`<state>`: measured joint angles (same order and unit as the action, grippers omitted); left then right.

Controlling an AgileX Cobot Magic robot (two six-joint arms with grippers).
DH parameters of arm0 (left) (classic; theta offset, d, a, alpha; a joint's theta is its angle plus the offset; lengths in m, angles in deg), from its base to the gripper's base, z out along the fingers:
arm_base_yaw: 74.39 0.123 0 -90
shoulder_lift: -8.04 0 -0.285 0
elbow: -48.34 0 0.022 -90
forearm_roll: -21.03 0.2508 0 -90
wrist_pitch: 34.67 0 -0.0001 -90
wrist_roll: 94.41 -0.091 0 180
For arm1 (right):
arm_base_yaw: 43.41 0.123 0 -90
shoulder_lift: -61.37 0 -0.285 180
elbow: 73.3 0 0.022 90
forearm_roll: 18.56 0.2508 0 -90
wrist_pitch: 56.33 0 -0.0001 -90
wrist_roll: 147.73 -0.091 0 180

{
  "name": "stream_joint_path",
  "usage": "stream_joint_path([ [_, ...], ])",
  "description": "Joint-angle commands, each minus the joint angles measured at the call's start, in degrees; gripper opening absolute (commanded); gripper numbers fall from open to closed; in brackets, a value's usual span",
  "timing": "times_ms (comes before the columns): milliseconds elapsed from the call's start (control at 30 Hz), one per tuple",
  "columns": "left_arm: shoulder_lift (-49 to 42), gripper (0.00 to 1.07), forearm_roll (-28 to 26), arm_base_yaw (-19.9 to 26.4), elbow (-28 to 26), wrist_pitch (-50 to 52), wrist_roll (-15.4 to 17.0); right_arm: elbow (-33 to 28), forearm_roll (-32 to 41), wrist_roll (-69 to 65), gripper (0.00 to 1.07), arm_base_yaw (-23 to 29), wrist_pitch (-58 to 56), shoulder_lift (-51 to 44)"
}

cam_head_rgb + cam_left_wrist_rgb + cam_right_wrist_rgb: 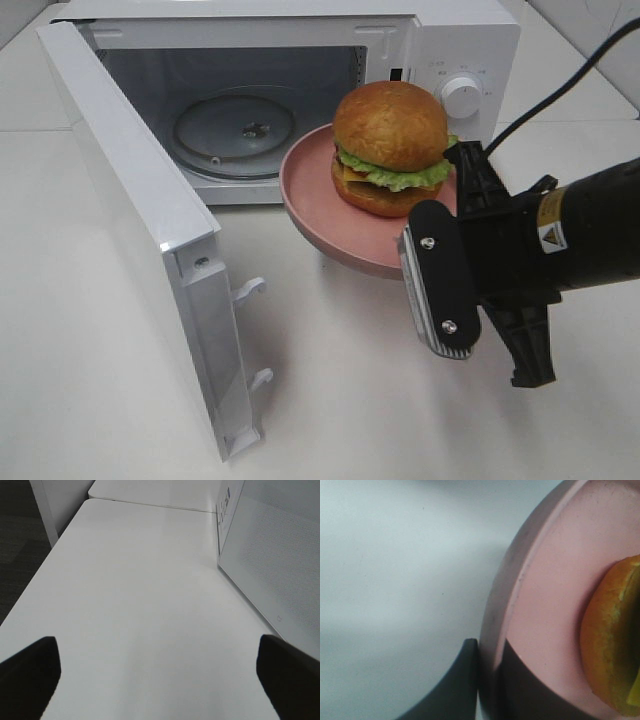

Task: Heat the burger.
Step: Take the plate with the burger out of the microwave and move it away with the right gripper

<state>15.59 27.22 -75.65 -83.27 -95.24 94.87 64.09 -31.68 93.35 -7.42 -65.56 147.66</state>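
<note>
White microwave (300,90) at upper left of the exterior high view, door (150,230) swung fully open, glass turntable (235,130) bare inside. Left gripper (160,672) seen only in its own wrist view: jaws spread wide, nothing between them, bare white table (130,605) beneath. Centre right of the exterior high view: burger (390,148) seated on pink plate (310,190), plate lifted clear of the tabletop just in front of the oven opening. Right gripper (445,255) at right, pinched narrow on the plate's near rim (confirmed in the right wrist view, fingers (455,685) either side of the rim). Judged: plate stiff, smooth, likely slippery at the edge; burger tall, soft, loosely stacked, prone to toppling if tilted. Best handled by the plate rim, kept level; burger itself not to be squeezed.
</note>
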Motion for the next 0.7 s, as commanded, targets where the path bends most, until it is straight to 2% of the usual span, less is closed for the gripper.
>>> stream_joint_path([
  [33, -1.2, 1.01, -0.23, -0.4, 0.0, 0.74, 0.17, -1.72, -0.23, -0.52, 0.0, -0.34, 1.15, -4.47],
  [233, -1.2, 1.01, -0.23, -0.4, 0.0, 0.74, 0.17, -4.87, -0.4, -2.92, 0.0, -0.34, -2.41, -10.49],
  [367, -1.2, 1.01, -0.23, -0.4, 0.0, 0.74, 0.17, -8.37, -0.46, -4.53, 0.0, -0.34, -8.59, -17.59],
  [700, -1.2, 1.01, -0.23, -0.4, 0.0, 0.74, 0.17, -10.71, -3.38, -11.75, 0.0, -0.34, -16.5, -26.76],
])
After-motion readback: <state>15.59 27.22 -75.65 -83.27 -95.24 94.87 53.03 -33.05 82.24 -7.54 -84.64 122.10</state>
